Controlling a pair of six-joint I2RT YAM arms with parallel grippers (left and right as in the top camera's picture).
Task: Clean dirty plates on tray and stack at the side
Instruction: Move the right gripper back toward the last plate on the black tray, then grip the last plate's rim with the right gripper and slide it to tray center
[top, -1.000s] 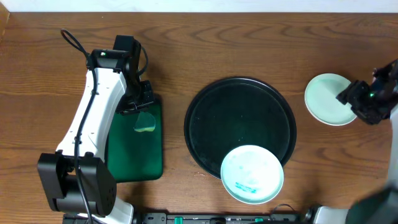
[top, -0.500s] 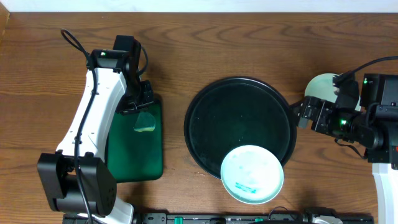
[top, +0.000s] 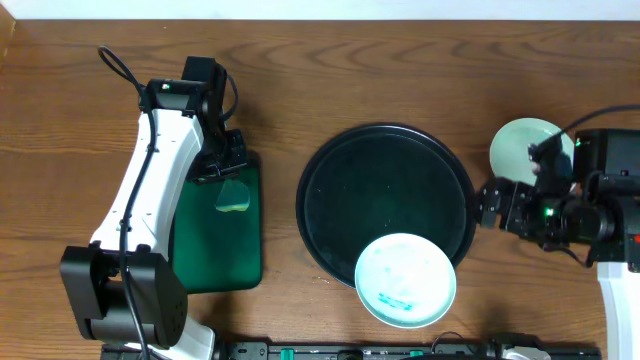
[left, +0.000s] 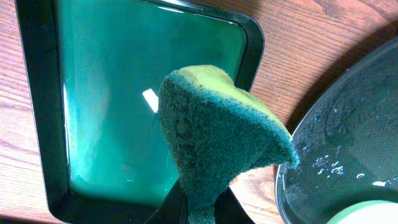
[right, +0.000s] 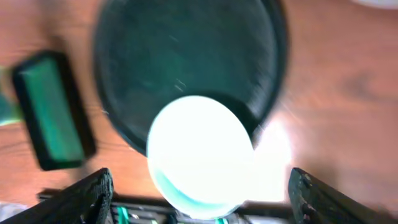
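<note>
The black round tray (top: 370, 185) lies mid-table. One dirty plate (top: 405, 280) with teal smears rests over its front right rim, overexposed in the right wrist view (right: 199, 149). A second white plate (top: 522, 148) lies on the table right of the tray, partly hidden by the right arm. My right gripper (top: 490, 207) hovers at the tray's right edge, open and empty, its fingers (right: 87, 196) wide apart on either side of the plate below. My left gripper (top: 226, 172) is shut on a green sponge (left: 217, 137) above the green tray (top: 215, 245).
The green rectangular tray (left: 124, 93) holds a film of liquid and sits left of the black tray (left: 348, 137), whose surface is wet with droplets. A black rail with green parts runs along the table's front edge (top: 350, 352).
My right arm has left the plate at the far right and swung in toward the tray's right edge, jaws wide. The left arm and sponge have stayed still.
</note>
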